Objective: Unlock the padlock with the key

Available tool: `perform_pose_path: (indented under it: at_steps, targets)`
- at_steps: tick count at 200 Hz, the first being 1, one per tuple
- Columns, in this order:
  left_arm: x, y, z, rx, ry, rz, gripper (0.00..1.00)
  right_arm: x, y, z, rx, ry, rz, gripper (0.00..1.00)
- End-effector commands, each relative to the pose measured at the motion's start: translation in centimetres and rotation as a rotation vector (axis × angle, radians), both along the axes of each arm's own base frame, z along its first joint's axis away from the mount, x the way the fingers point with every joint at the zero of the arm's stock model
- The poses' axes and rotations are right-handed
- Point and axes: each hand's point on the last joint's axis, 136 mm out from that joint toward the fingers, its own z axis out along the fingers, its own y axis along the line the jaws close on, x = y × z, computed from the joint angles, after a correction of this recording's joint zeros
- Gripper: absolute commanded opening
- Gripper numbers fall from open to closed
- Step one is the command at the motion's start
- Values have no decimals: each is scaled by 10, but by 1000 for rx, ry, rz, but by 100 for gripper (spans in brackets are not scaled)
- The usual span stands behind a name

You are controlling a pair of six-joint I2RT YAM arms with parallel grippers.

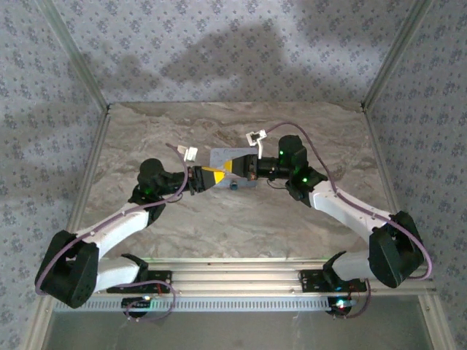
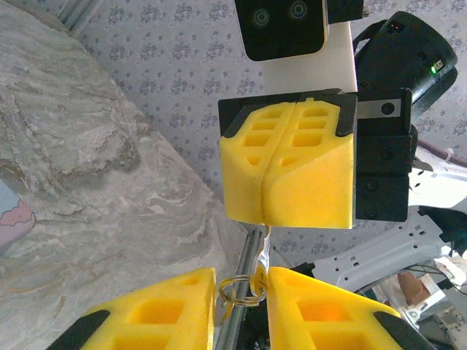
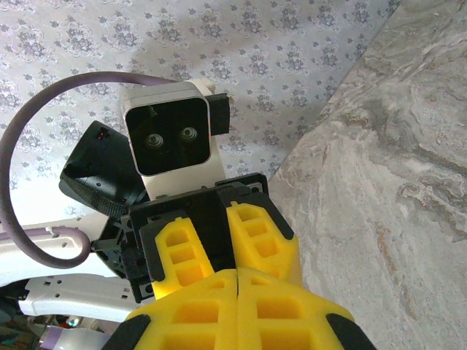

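Over the middle of the table my two grippers meet tip to tip. My right gripper (image 2: 265, 217) is shut, and a thin silver key (image 2: 265, 244) hangs out from between its yellow pads. The key's wire ring (image 2: 243, 292) dangles in the gap of my left gripper (image 2: 242, 283), whose jaws stand apart; the ring rests against one finger (image 2: 306, 306). In the top view the left gripper (image 1: 212, 177) and the right gripper (image 1: 232, 168) hover high above a tiny teal padlock (image 1: 235, 187) on the table.
A pale blue tin (image 1: 217, 157) lies under and behind the grippers; its picture lid shows at the left wrist view's edge (image 2: 11, 219). Patterned walls close off the marbled table (image 1: 241, 226) on three sides.
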Motion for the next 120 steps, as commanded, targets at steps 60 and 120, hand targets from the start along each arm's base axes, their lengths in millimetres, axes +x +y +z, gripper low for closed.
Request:
perform_pose_path:
  at_steps: [60,120]
  targets:
    - [-6,3,14,-17,-64,0,24,-7,3,-1,-6,-10,13,0]
    - [-9,4,11,2,-64,6,4,-5,1,-1,-7,-12,-2,0]
